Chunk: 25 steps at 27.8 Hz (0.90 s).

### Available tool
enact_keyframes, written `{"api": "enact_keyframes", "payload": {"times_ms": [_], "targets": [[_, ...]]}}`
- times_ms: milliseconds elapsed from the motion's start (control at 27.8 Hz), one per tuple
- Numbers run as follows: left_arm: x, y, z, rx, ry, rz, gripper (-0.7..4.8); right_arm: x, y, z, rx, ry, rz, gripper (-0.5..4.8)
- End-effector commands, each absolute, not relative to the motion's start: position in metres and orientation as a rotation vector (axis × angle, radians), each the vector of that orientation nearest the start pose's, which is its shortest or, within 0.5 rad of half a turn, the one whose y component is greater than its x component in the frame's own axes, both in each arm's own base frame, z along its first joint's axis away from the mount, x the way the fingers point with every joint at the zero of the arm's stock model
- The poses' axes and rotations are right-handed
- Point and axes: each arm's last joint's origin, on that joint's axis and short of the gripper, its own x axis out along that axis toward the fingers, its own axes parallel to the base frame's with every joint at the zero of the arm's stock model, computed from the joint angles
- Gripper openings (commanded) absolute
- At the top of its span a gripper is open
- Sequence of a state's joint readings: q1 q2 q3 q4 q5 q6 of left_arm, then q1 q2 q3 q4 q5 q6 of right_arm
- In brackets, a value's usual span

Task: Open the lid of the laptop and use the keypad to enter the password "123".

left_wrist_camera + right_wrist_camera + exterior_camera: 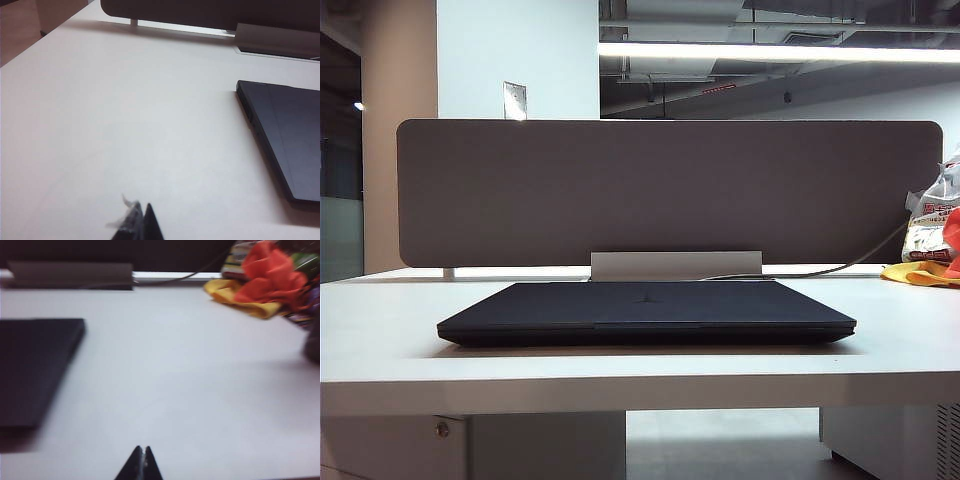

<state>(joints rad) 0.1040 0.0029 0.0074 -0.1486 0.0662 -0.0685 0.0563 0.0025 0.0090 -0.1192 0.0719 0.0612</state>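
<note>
The matte-black laptop point(646, 312) lies closed in the middle of the white table point(400, 340), its lid point(650, 297) flat with a faint emblem on top. The keypad is hidden under the lid. No arm shows in the exterior view. In the left wrist view my left gripper point(141, 209) is shut, its tips together with a scrap of whitish fluff on one, and it hangs over bare table well short of the laptop's corner point(280, 135). My right gripper point(142, 450) is shut too and holds nothing, over bare table beside the laptop's other end point(35, 365).
A wide grey partition board point(670, 190) stands behind the laptop on a pale bracket point(676, 265). A cable point(840, 268) runs to the back right, where a snack bag point(932, 215) and orange-and-yellow cloth point(260, 282) lie.
</note>
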Motion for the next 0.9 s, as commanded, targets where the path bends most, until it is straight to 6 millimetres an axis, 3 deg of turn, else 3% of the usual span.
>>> {"api": "enact_keyframes", "payload": {"times_ms": [36, 216, 432, 576, 899], "targets": [[0.097, 0.008, 0.155, -0.129, 0.109, 0.027, -0.05, 0.097, 0.006, 0.156, 0.207, 0.097, 0.077, -0.05], [0.096, 0.005, 0.155, -0.175, 0.114, -0.061, -0.05, 0.097, 0.008, 0.160, 0.225, 0.061, 0.130, -0.05], [0.096, 0.004, 0.155, -0.323, 0.126, -0.089, -0.05, 0.097, 0.009, 0.164, 0.476, 0.047, 0.177, -0.05], [0.096, 0.003, 0.154, -0.420, 0.141, -0.125, -0.05, 0.096, 0.012, 0.165, 0.481, 0.064, 0.261, -0.06], [0.094, 0.000, 0.154, -0.465, 0.197, -0.212, -0.05, 0.095, 0.016, 0.168, 0.524, 0.070, 0.349, -0.06]]}}
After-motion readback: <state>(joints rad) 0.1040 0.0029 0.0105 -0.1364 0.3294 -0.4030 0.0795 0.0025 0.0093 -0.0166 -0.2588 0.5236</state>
